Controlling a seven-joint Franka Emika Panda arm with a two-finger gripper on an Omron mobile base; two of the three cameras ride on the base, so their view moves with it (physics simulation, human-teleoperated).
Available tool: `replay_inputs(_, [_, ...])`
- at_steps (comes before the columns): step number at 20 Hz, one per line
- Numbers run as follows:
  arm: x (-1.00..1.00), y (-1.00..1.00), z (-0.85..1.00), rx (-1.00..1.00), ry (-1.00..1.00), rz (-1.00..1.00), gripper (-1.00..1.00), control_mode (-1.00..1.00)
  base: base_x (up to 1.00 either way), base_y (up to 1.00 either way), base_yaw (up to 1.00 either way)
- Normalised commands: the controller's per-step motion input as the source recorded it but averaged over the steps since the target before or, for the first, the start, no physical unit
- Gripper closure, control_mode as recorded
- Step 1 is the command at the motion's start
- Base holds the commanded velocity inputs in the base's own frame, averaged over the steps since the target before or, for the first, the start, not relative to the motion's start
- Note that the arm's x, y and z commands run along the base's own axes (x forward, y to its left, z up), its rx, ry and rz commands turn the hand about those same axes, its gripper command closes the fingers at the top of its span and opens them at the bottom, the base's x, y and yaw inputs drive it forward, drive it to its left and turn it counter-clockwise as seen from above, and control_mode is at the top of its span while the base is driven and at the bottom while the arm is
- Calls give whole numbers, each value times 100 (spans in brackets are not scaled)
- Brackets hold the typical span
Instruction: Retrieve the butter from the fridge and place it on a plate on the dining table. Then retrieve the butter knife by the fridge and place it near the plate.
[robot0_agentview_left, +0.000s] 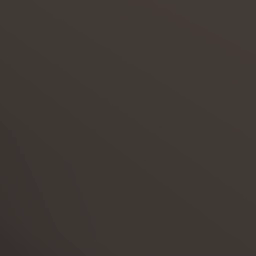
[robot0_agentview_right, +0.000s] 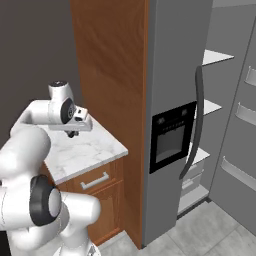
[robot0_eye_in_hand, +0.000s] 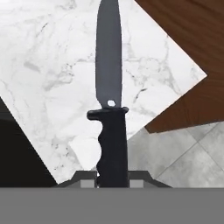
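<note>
Gripper (robot0_eye_in_hand: 113, 183) is clamped on the butter knife (robot0_eye_in_hand: 111, 131), pinching the black handle at its butt end; the dark blade points straight away from the hand. In the hand view the knife hangs over the marble counter (robot0_eye_in_hand: 52, 78), blade across the top near its outer corner, handle past the counter edge with grey floor tiles below. It looks lifted clear, though I can't confirm the gap under the blade.

In the right base view the hand (robot0_agentview_right: 75, 122) sits above the small counter beside the fridge (robot0_agentview_right: 175, 120), near the counter's back left part. The fridge's right door stands open, white shelves showing.

Step in hand, as I read it: carry the knife to the dining table and set it near the plate. Advice:
- Grip is far back on the handle, so the blade is a long lever; move slowly and avoid wrist snaps or it may pivot in the jaws.
- Raise before swinging so the tip clears the counter and the wood panel next to the fridge.
- Set down flat, beside the plate, not on it.

No readable writing or brands; the fridge dispenser panel is black with small marks and a grey recess.
</note>
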Motion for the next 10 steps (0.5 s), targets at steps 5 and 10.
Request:
replay_inputs(5, [-100,-10,80,0,1,1,100,-100,0,0,0])
replay_inputs(10, [-95,-26,58,0,3,0,100,-100,0,0,0])
